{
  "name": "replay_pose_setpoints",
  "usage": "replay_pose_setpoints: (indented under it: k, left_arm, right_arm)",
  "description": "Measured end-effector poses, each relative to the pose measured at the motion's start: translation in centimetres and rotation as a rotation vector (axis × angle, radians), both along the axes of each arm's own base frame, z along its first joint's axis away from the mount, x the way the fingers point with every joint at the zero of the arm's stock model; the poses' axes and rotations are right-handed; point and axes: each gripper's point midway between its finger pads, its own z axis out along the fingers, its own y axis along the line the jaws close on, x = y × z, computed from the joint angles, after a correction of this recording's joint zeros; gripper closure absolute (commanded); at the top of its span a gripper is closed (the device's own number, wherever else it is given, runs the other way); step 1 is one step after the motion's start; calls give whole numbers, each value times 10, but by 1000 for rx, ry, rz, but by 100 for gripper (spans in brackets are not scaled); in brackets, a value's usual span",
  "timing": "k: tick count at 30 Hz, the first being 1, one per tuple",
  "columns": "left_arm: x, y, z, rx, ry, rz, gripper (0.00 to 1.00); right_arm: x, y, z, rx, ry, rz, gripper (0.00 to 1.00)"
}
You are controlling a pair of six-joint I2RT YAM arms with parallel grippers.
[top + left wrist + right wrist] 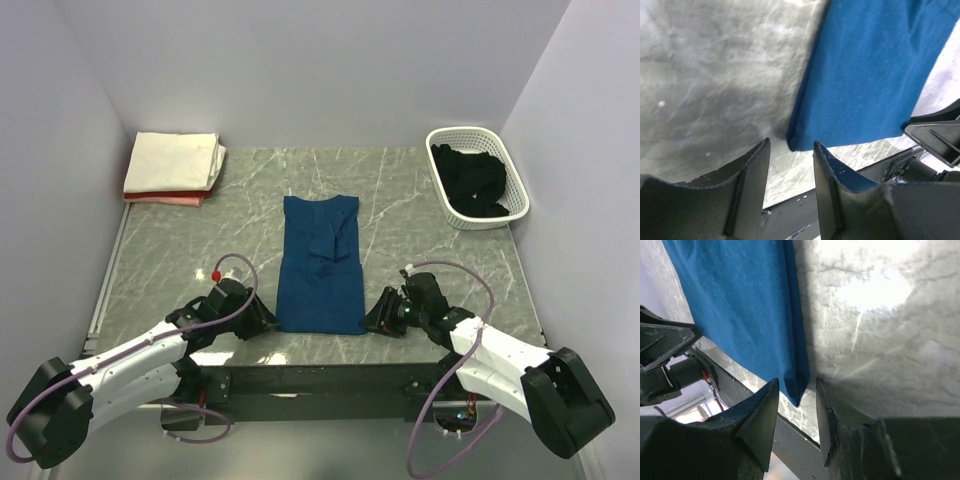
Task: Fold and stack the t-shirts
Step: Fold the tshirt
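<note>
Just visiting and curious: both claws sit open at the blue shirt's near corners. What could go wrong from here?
The open left gripper and right gripper each reach only the very corner of the blue shirt, so a pinch might miss or catch just one layer, undoing the fold. If only one side grips, the next fold would likely skew. Both sit low over the table and might scrape it.

Grey marble table (pixel 180 250) with blue t-shirt (pixel 320 265), folded stack (pixel 175 163), white basket (pixel 485 221).
</note>
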Motion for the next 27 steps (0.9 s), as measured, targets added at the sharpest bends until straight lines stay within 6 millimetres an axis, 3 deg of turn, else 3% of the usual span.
replay_pose_setpoints:
  k: [7, 12, 15, 20, 27]
  left_arm:
    - [2, -5, -4, -27, -15, 15, 58]
    - [4, -10, -5, -54, -29, 23, 62]
    - [3, -12, -6, -68, -31, 24, 68]
    - [-2, -17, -12, -73, -17, 16, 99]
    - [-20, -23, -10, -63, -11, -43, 99]
  right_arm:
    - [0, 7, -1, 26, -5, -1, 59]
    - [-3, 13, -2, 36, 0, 11, 66]
    - [-5, 16, -4, 42, 9, 13, 79]
    - [-6, 14, -8, 37, 19, 2, 93]
    - [-15, 8, -5, 32, -7, 16, 100]
